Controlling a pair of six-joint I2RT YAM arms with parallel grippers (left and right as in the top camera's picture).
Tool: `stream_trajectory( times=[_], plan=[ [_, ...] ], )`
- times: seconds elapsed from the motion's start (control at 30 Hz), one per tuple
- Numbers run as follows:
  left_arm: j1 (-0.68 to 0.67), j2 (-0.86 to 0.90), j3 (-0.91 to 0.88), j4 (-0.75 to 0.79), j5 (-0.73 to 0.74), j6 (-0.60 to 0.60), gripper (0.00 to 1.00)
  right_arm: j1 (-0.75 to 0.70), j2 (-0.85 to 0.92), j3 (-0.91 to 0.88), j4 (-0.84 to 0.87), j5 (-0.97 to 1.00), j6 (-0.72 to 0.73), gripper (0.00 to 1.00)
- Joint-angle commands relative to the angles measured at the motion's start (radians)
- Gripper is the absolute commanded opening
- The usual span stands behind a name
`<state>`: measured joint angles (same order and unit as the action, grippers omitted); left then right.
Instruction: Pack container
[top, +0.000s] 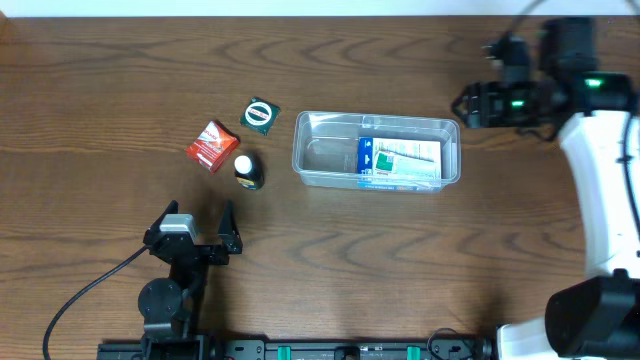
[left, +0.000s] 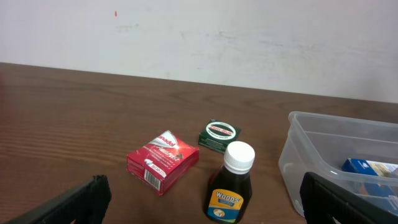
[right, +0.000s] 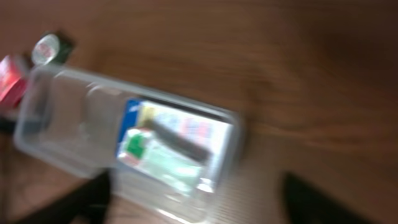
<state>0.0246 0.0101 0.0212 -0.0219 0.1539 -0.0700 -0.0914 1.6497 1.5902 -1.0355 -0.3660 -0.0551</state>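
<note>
The clear plastic container (top: 318, 160) sits mid-table with a blue and white box, a green and white packet on top, lying in its right half. To its left lie a red box (top: 211, 146), a dark green packet (top: 260, 116) and a dark bottle with a white cap (top: 247, 171). My left gripper (top: 196, 232) is open and empty, near the front edge, below these items. My right gripper (top: 465, 104) is open and empty, off the container's right end. The left wrist view shows the red box (left: 163, 160), packet (left: 219, 134), bottle (left: 231, 185) and container (left: 311, 146). The right wrist view is blurred; the container (right: 68, 124) fills its left.
A black cable (top: 85, 290) runs from the left arm toward the front left. The right arm's white body (top: 605, 190) stands along the right edge. A pale wall (left: 199, 37) rises behind the table's far edge.
</note>
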Motion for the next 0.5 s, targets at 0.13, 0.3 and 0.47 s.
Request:
stream_trajectory(
  times=[0.13,0.3,0.47],
  plan=[
    [0.005,-0.006,-0.017,-0.034,0.018,0.017,0.98,-0.155,-0.011,0.012,-0.015,-0.004,0.01,0.99],
    [0.005,-0.006,-0.017,-0.034,0.018,0.017,0.98,-0.184,-0.011,0.012,-0.023,-0.005,0.01,0.99],
    [0.005,-0.006,-0.017,-0.034,0.018,0.017,0.98,-0.183,-0.011,0.012,-0.023,-0.005,0.01,0.99]
  ],
)
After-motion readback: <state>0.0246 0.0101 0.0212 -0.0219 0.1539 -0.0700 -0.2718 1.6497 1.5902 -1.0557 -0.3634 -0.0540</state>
